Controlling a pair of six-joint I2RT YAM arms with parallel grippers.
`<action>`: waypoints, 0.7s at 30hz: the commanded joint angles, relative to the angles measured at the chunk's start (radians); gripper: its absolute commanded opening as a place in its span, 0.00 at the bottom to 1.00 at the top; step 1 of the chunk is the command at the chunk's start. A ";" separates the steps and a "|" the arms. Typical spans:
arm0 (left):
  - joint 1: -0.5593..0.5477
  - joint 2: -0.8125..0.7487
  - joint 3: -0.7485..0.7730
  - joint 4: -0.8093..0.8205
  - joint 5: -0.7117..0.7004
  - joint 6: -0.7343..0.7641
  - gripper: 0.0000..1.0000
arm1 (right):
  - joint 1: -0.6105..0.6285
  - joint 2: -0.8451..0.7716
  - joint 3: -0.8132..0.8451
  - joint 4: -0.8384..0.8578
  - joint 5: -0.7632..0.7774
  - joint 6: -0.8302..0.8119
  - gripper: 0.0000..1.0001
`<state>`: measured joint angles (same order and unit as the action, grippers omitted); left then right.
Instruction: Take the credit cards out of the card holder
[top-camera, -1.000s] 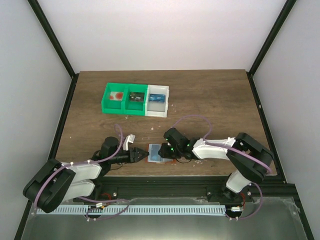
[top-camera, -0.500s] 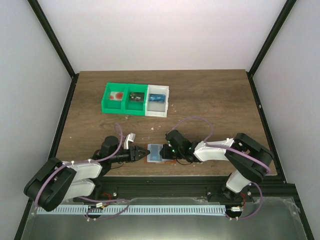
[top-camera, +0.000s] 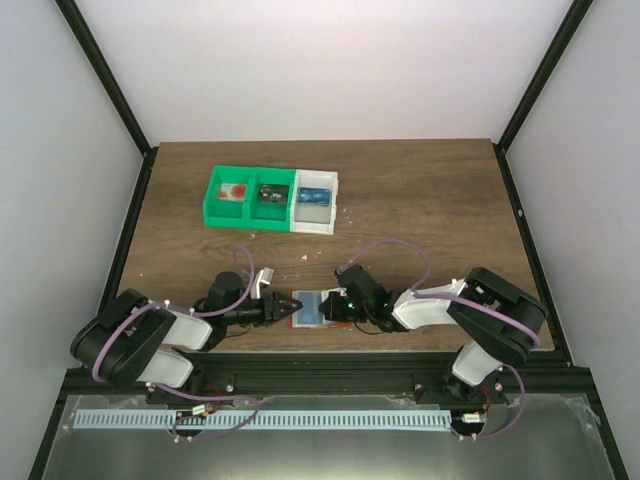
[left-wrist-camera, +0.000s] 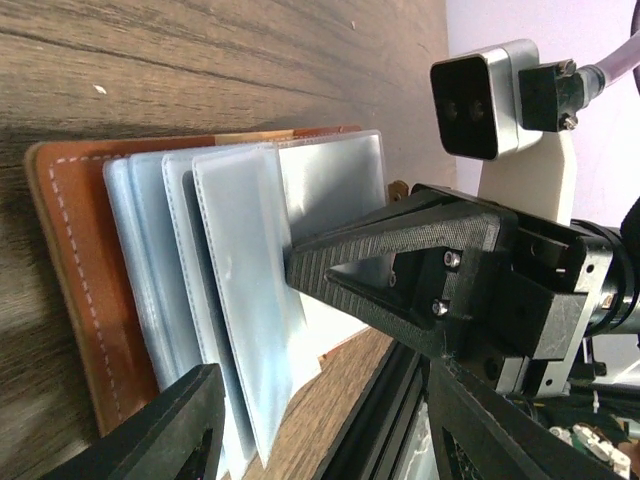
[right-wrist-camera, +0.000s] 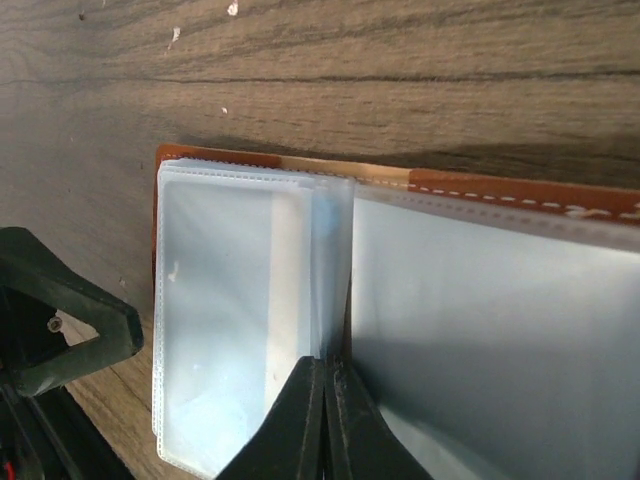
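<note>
**Wood table leaves little room at the near edge**

Open wood table (top-camera: 420, 190) stretches behind the opened card holder (top-camera: 312, 308), which lies close to the near edge and its black rail (top-camera: 330, 370). The left gripper (top-camera: 287, 306), jaws parted, sits at the holder's left rim. The right gripper (top-camera: 333, 306), pinched to a point, rests on the centre fold; whether it grips anything cannot be told. Overhead, a green bin (top-camera: 245, 197) and a white bin (top-camera: 315, 212) stand side by side at far left, a blue card (top-camera: 314, 196) in the white one. Only the wrist cameras show overlapping clear sleeves (right-wrist-camera: 225, 300) and white stitching (right-wrist-camera: 520, 190).
</note>
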<state>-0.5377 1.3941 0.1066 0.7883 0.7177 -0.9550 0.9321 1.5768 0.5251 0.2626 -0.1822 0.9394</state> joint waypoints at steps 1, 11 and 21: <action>-0.002 0.033 -0.001 0.129 0.024 -0.033 0.57 | 0.005 0.034 -0.032 -0.009 -0.035 0.022 0.01; -0.004 0.004 -0.008 0.102 -0.007 -0.038 0.57 | 0.005 0.027 -0.043 0.006 -0.034 0.034 0.00; -0.003 0.063 -0.004 0.134 0.007 -0.028 0.57 | 0.005 0.040 -0.037 0.008 -0.038 0.035 0.00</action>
<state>-0.5377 1.4296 0.1051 0.8753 0.7166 -0.9985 0.9318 1.5879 0.5018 0.3237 -0.2161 0.9668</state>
